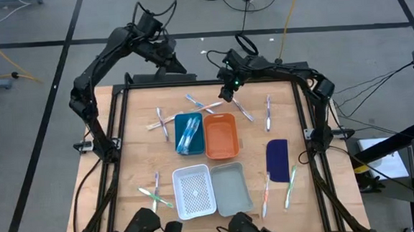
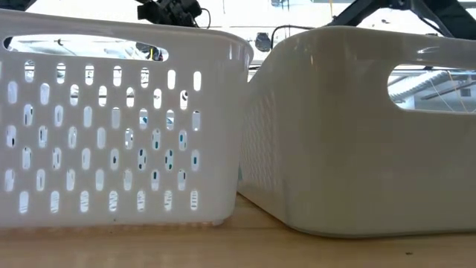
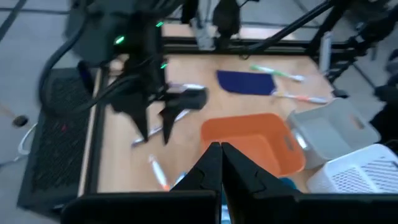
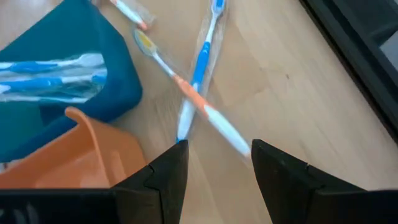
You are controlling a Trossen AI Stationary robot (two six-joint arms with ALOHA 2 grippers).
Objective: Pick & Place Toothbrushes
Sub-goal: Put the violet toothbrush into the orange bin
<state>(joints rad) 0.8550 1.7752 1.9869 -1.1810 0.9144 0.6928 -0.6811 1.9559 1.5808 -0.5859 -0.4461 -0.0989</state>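
The two crossed toothbrushes just beside the blue tray look light, stiff and slippery, best pinched mid-handle by the open, empty right gripper above them, while the left gripper waits shut, well apart.

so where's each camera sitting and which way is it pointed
High: overhead, straight down on the table; both arms, right gripper above crossed toothbrushes.
Low: at tabletop height, facing the white basket and grey bin; arms barely show on top.
Left wrist: across the table; shut fingers.
Right wrist: down on toothbrushes; open fingers.
Shared: orange tray in high and both wrist views.
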